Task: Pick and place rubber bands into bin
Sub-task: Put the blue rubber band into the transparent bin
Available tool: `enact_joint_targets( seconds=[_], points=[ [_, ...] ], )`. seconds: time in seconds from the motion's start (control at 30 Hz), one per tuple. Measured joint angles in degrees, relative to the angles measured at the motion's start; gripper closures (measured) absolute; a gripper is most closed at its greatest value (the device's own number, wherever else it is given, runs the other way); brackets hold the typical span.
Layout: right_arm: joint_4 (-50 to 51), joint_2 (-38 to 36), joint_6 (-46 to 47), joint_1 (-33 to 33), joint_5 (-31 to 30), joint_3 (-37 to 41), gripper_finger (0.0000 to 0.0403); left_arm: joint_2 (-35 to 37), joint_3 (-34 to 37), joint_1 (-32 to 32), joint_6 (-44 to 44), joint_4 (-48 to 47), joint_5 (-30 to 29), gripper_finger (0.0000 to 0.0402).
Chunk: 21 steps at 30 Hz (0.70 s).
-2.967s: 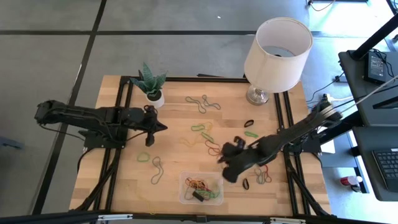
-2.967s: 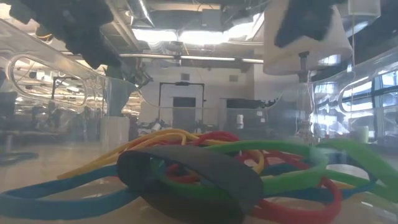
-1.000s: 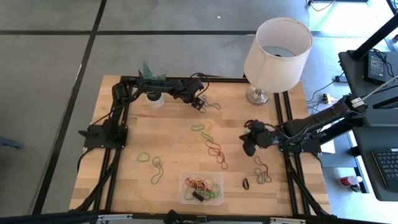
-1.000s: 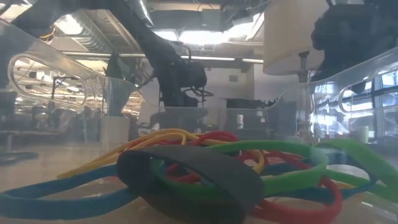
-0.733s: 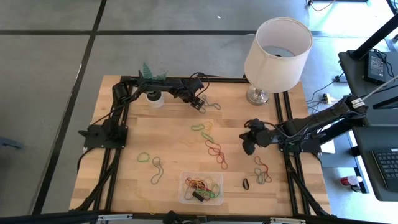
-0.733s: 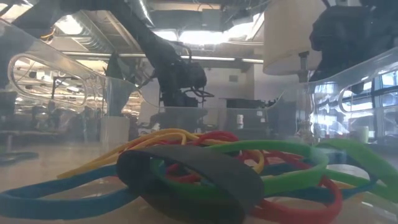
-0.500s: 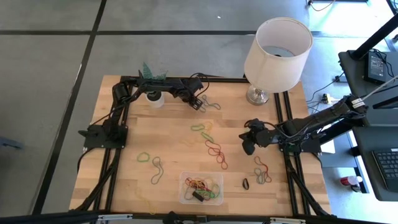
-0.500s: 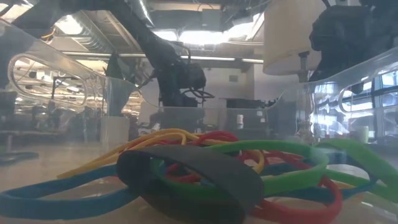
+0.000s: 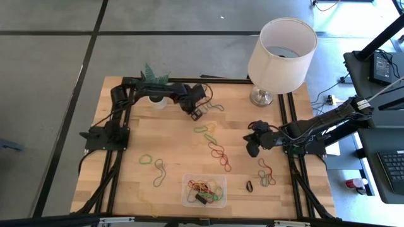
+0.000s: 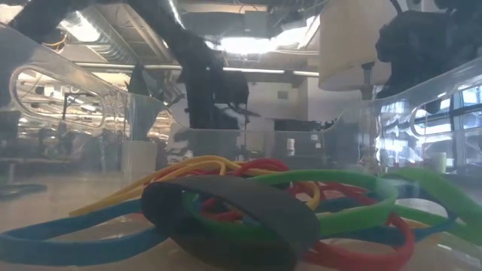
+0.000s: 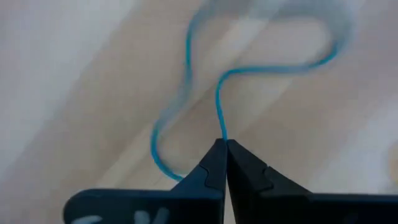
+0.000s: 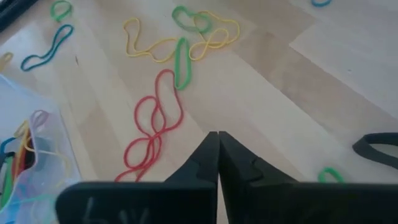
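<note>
Loose rubber bands lie over the wood: red ones, a green one, more at the left and right. The clear bin stands at the near edge with several bands inside. My left gripper is near the far edge, beside the plant, shut on a blue band. My right gripper hovers shut right of the red bands, touching nothing. My left gripper pinches one strand of the blue band between its two fingertips, only at their free ends. The rest of the loop trails away from the fingers over the wood in a loose S-curve, slack. Whether it rests on the table, I cannot tell.
A white-shaded lamp stands at the far right corner and a small potted plant at the far left. More bands lie by the far edge. Yellow and green bands are ahead of my right gripper.
My left gripper has moved a little toward the table's near edge and left, away from the bands by the far edge. Three seconds ago both arms were elsewhere: the left at the table's left side, the right over the near right by the bin.
</note>
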<state>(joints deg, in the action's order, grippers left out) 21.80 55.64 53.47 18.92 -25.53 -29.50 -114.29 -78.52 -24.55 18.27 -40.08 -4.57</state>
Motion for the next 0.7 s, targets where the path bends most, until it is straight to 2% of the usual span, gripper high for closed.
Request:
enact_joint_targets(
  seconds=[0.3, 0.7],
  points=[
    [0.7, 0.0, -0.1, -0.1, -1.8, 0.0, 0.0395, 8.2, -0.4, 4.6, -1.5, -3.2, -2.3, 0.04],
    [0.8, 0.0, -3.1, -0.1, -1.9, 0.0, 0.0395, 18.7, -0.5, 15.8, 1.4, -4.7, -3.7, 0.04]
  ],
)
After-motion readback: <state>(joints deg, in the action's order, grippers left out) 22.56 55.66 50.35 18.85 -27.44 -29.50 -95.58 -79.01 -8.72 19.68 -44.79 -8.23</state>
